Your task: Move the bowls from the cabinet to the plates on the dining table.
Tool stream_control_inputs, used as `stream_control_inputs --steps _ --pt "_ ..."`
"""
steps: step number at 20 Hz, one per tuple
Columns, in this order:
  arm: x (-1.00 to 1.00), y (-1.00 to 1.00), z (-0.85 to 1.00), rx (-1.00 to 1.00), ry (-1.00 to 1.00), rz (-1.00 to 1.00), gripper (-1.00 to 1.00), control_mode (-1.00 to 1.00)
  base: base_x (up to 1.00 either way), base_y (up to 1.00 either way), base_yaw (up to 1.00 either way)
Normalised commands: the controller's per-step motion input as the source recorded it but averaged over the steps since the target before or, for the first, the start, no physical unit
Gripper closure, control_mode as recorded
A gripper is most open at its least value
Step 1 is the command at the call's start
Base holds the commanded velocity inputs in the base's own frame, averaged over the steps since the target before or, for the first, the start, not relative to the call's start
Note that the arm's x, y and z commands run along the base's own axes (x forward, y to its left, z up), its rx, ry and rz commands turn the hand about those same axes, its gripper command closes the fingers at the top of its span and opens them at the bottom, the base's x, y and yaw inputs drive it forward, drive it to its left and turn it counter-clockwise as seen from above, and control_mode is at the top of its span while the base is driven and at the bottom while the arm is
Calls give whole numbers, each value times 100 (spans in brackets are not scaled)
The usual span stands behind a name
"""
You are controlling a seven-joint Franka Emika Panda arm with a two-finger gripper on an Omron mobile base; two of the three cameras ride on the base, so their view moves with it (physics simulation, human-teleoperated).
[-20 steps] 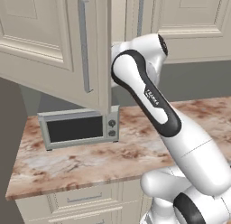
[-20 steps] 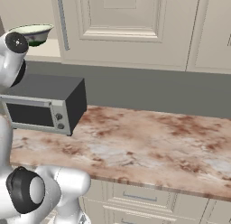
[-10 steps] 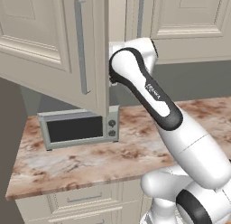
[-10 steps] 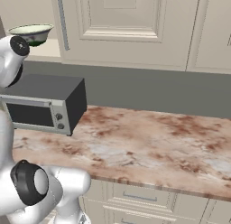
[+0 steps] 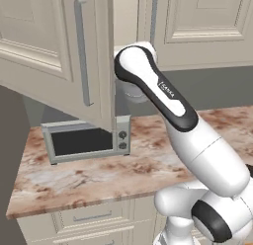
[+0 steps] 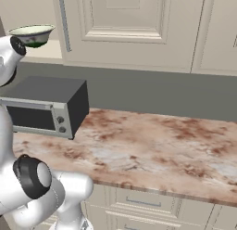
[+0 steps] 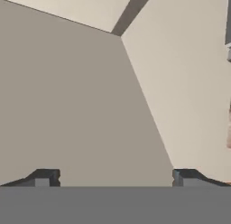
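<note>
A wide cream-white bowl (image 6: 31, 34) with a dark green base sits on the beige shelf of the open cabinet (image 6: 47, 51) at the upper left of the right base view. The cabinet's door (image 5: 47, 46) is swung out toward me, its grey bar handle (image 5: 82, 51) facing me. My arm bends up beside that door's edge. In the hand view my gripper (image 7: 115, 178) is open, with both dark tips (image 7: 45, 177) wide apart and nothing between them; it faces plain grey and cream surfaces. The plates and the dining table are out of view.
A grey microwave (image 5: 86, 140) stands on the pink-brown marbled counter (image 5: 123, 170) below the open cabinet. Closed cream cabinet doors (image 6: 134, 25) line the wall to the right. Cream drawer fronts (image 6: 143, 203) run under the counter edge.
My arm's upper joint has shifted slightly left, closer to the open door's edge. The bowl has stayed in place and the gripper has stayed open.
</note>
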Motion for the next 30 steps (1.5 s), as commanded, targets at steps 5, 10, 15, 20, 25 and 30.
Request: stream_control_inputs --steps 5,10,15,20,25,30 --pt "-65 49 0 0 0 26 -100 -100 0 0 0" --pt "-40 48 0 0 0 24 -100 -100 0 0 0" --pt "-7 38 0 0 -3 7 -100 -100 0 0 0" --pt "-10 50 0 -5 -11 0 -100 -100 0 0 0" --pt "-23 31 0 -7 -16 0 -100 -100 0 0 0" --pt "-92 -50 1 1 -26 -12 -100 -100 0 0 0"
